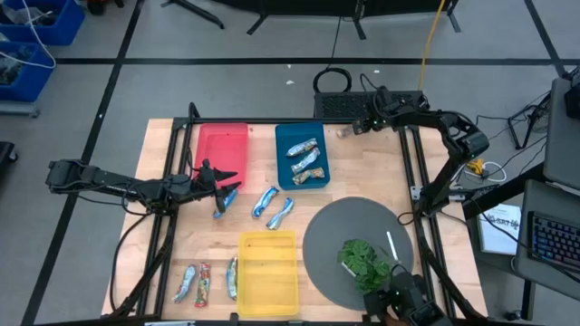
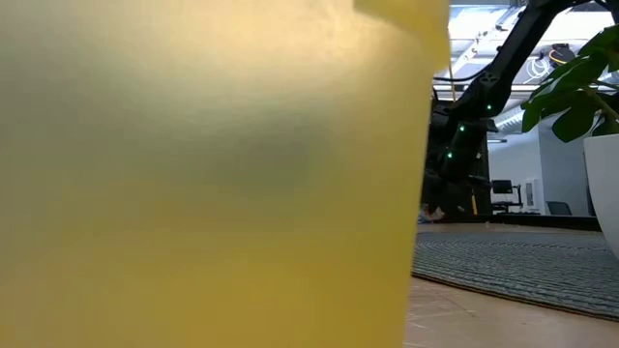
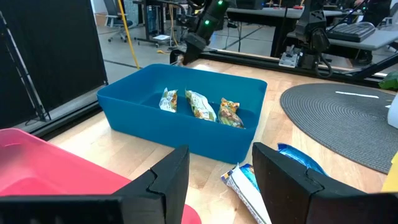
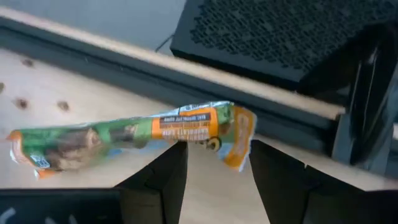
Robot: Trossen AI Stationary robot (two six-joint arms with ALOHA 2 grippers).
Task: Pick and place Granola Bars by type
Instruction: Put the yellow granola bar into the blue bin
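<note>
Poised at the table's 1 o'clock edge, right gripper (image 4: 217, 155) with jaws spread wide and gripping nothing, straddling a green-and-orange bar (image 4: 130, 138) lying flat on the wood just short of the black frame rail (image 4: 186, 74). Parked over at 9 o'clock, left gripper (image 3: 221, 154), likewise agape and empty, above a blue-and-white bar (image 3: 249, 186) beside the red bin (image 1: 222, 145). Already resting in the blue bin (image 3: 186, 134) at 12 o'clock: three bars in matching green-and-tan wrappers (image 3: 201, 104), by the look of it the stray's kin. Best done, judging from here, by lowering straight down until the fingertips nearly brush the wood, pinching across the bar's narrow width near its middle (crinkled foil slides, so no grabbing at the flared end seal), then lifting clear of the rail before swinging toward 11 o'clock and releasing low inside the blue bin beside the three. Worth guarding against: nudging the bar under the rail while closing, or catching only loose wrapper. Waiting elsewhere: two more blue-and-white bars (image 1: 274, 206) near centre, and three mixed ones (image 1: 204, 282) at 7 o'clock beside the yellow bin (image 1: 267, 243).
</note>
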